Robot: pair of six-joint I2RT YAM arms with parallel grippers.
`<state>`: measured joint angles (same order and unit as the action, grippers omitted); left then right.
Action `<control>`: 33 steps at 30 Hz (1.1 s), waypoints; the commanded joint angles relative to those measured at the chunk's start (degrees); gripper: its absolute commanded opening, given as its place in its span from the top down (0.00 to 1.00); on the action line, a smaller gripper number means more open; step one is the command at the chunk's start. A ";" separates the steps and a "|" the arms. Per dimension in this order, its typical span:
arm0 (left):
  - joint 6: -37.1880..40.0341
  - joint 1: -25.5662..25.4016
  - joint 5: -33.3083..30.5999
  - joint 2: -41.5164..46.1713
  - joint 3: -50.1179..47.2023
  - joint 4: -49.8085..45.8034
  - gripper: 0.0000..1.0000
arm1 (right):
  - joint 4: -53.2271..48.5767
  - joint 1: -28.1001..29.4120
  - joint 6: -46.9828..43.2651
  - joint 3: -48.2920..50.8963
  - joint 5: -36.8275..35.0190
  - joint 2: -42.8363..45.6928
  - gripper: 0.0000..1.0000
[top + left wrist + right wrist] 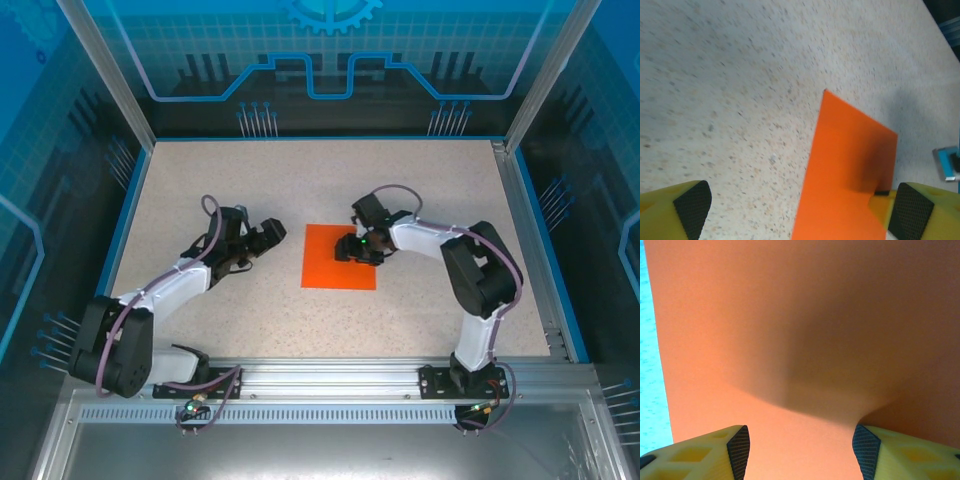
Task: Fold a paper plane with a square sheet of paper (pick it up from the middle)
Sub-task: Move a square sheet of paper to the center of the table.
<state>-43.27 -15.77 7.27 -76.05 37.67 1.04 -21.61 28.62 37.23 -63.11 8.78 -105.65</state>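
One orange sheet [330,266] — right claw [361,250] atop

Left gripper [802,205], right gripper [802,450]: jaws apart.

This is a robotics lab work cell. Two robot arms [175,283] are bolted to an aluminium rail [330,376] at the edge of a speckled desk [200,180]. Metal frame posts [105,72] and translucent blue panels [330,45] printed with gear graphics enclose it.

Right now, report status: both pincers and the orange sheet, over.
Left pincer wide open, just left of the orange paper sheet. Right pincer jaws apart, down on its middle, paper apparently flat beneath them. No fold yet.
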 commanded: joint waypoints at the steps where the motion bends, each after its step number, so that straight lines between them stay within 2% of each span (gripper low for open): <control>1: 3.22 -3.18 3.55 -1.46 2.93 2.18 0.01 | -2.74 -3.41 -4.71 4.88 0.22 2.08 0.38; 9: 4.51 -8.04 4.55 -6.58 6.33 3.98 0.01 | -7.13 -4.39 -15.30 -1.36 0.89 1.75 0.37; 13: 4.15 -8.31 5.29 -8.30 7.31 3.80 0.01 | -9.63 -3.92 -19.39 -4.90 1.49 -1.52 0.37; 18: 5.19 -8.31 5.19 -8.77 7.67 2.96 0.01 | -12.19 -3.93 -18.63 -7.26 -2.18 -4.99 0.38; 33: 6.26 -8.29 4.82 -8.85 8.38 2.81 0.01 | -12.80 -3.49 -29.00 -10.43 1.59 -7.40 0.37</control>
<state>-38.57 -23.81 11.44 -84.40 44.73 3.77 -33.23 24.71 11.73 -72.69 8.60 -111.04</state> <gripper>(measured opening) 0.987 0.635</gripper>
